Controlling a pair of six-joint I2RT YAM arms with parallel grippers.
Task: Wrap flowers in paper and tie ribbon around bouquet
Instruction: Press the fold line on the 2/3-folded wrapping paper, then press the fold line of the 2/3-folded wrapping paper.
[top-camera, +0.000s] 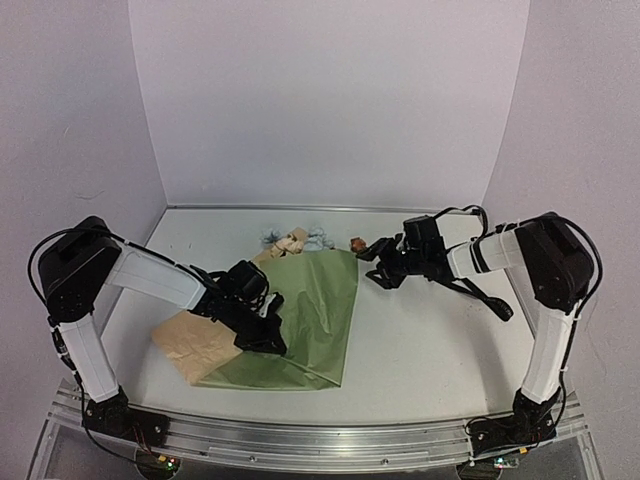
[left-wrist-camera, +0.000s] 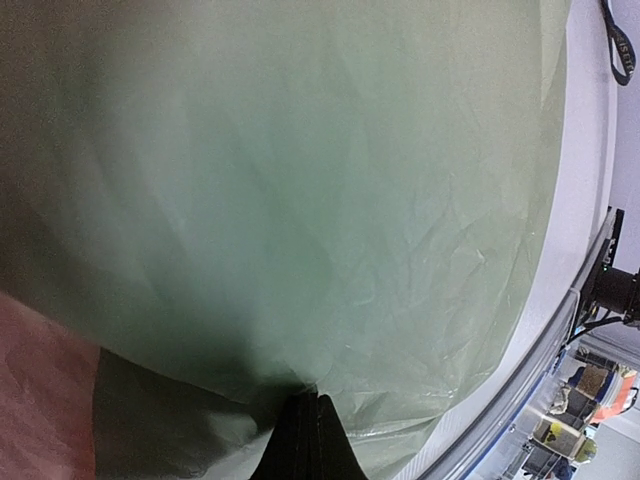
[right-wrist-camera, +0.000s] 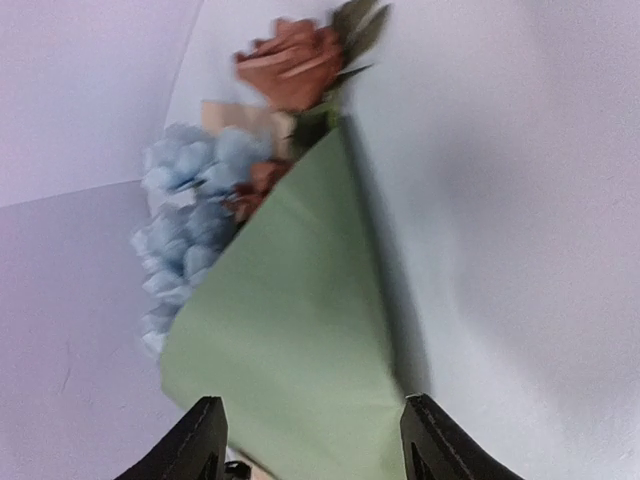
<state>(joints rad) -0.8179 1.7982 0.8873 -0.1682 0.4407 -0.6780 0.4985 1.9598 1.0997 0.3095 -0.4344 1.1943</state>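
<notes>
The left end effector (left-wrist-camera: 308, 400) is clamped shut on the paper (top-camera: 315, 310), and the sheet puckers right at its tips. Most of the olive sheet spreads out ahead of it over the bench (top-camera: 420, 340), and a flap of the tan underside is turned up on its outer side.

The right end effector (right-wrist-camera: 312, 402) has its fingers spread apart. A raised corner of the paper sits between them and runs on ahead. I can't tell whether either finger is touching it.

Just beyond that corner lie the flowers (right-wrist-camera: 190, 210). The pale blue heads and a brownish-orange one poke out past the paper's edge, and the stems are hidden under the sheet.

What worries me is the next squeeze.
- **Weak grip:** the sheet is thin and crinkly, so a bite on only a sliver of that corner would likely slip off or rip.
- **Crushed heads:** a bite reaching further forward could catch the flower heads.
- **Tearing or dragging:** with the left end effector pinning the sheet, a hard pull across could tear the paper between the two grips, or drag the loose flowers out from under it.

The ribbon (left-wrist-camera: 620, 50) lies on bare bench past the paper's edge, well apart from the left end effector. I'd say the tying is some way off.
</notes>
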